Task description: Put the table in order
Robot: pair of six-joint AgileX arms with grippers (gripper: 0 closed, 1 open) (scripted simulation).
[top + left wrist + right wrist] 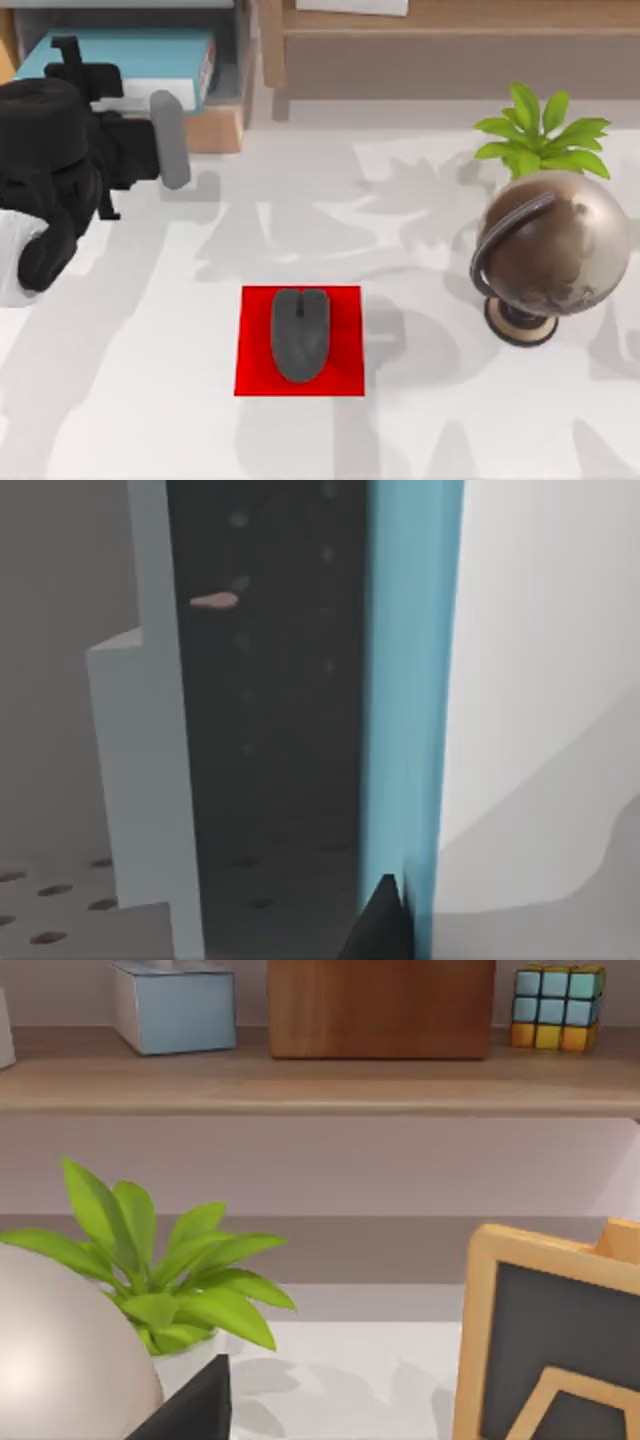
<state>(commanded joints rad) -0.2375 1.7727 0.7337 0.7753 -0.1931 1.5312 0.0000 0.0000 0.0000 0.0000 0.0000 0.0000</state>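
Note:
The white table [130, 400] carries a red square mat [252, 375] near its middle front, and a dark grey computer mouse [300, 335] lies on that mat. My left gripper [166, 140] hovers at the back left, beside the light-wood shelf unit [215, 125] that holds a blue book [130, 55]. The left wrist view looks closely at the blue book [410, 680], with a dark tip of the left gripper [385, 925] at the edge. A dark tip of my right gripper [195, 1410] shows near the globe [60, 1360].
A brown globe on a stand [555, 245] and a green potted plant [540, 135] stand at the right. A wooden shelf [300, 1085] behind holds a blue box [175, 1005], a wooden box [380, 1005] and a colour cube [558, 1005]. A wood-framed dark board [550, 1350] stands close by.

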